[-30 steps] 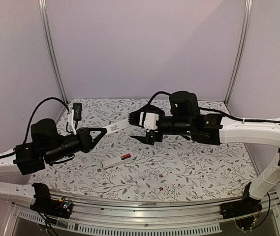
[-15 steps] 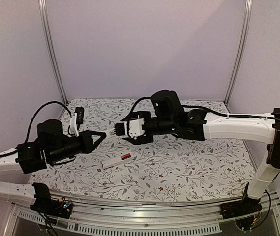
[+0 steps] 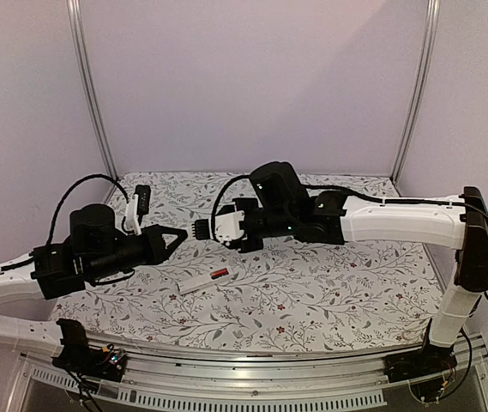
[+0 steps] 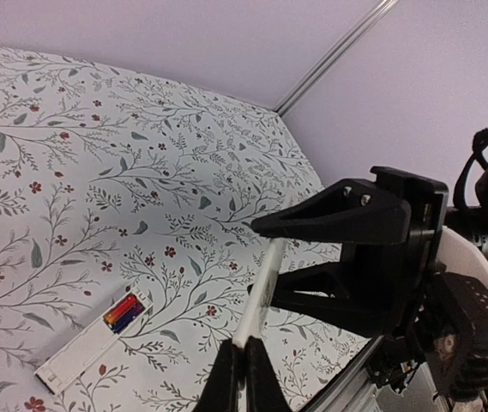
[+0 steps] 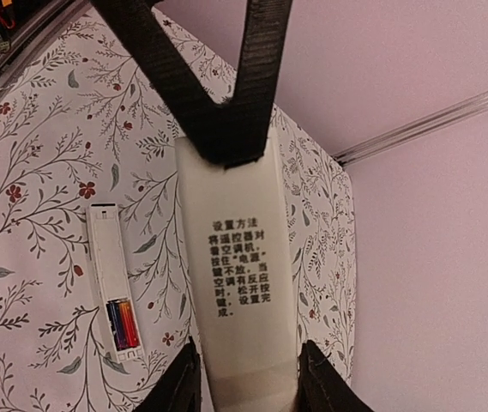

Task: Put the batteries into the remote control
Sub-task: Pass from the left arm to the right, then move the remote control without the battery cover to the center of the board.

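My left pincer is clamped on the far end of the thin flat white cover strip. My right pincer grips its other end, mid-air above the floral desk. I'd let one side go only once the other holds square. The slim white remote control lies on the desk just near of them, its open bay holding the small red-marked batteries side by side.

Pale lilac walls on three sides, thin metal posts at corners. Below, table with flowered cloth; aluminium rail along near edge.
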`<state>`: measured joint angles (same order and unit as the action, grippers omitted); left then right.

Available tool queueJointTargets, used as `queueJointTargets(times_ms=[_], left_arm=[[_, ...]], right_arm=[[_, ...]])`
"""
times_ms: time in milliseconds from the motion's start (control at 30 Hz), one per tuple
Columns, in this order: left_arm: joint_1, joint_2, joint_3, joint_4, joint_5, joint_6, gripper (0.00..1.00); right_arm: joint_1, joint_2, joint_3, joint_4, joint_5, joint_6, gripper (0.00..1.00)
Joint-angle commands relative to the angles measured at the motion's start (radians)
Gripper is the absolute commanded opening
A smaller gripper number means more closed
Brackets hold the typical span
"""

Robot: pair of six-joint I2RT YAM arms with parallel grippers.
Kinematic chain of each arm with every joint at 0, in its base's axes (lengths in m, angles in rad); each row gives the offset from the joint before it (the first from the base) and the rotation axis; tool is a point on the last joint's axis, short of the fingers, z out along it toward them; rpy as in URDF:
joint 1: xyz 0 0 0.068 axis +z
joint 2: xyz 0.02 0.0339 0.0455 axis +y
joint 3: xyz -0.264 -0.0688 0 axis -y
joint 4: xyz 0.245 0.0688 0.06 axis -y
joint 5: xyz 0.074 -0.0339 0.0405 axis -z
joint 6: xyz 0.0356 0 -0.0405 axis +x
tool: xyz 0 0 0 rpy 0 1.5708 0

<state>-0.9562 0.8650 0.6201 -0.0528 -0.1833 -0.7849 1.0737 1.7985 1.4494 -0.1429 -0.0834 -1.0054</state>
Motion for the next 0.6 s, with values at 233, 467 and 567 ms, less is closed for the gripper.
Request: queueJointTargets(times_ms=[233,467,567], left_arm=[[0.025,0.01,0.021,-0.009,0.027,0.034,0.0],[0.026,0.036,0.052,-0.032,0.057,0.129,0.71],[0.026,0.035,0.071,-0.06,0.028,0.202,0.81]], right_arm=[[0.009,0.016,0.029,-0.029,0.042,0.038,0.23],[-0.01,0.015,0.013,-0.028,0.06,0.121,0.19],[-0.036,-0.003,-0.008,-0.028,0.059,0.178,0.18]])
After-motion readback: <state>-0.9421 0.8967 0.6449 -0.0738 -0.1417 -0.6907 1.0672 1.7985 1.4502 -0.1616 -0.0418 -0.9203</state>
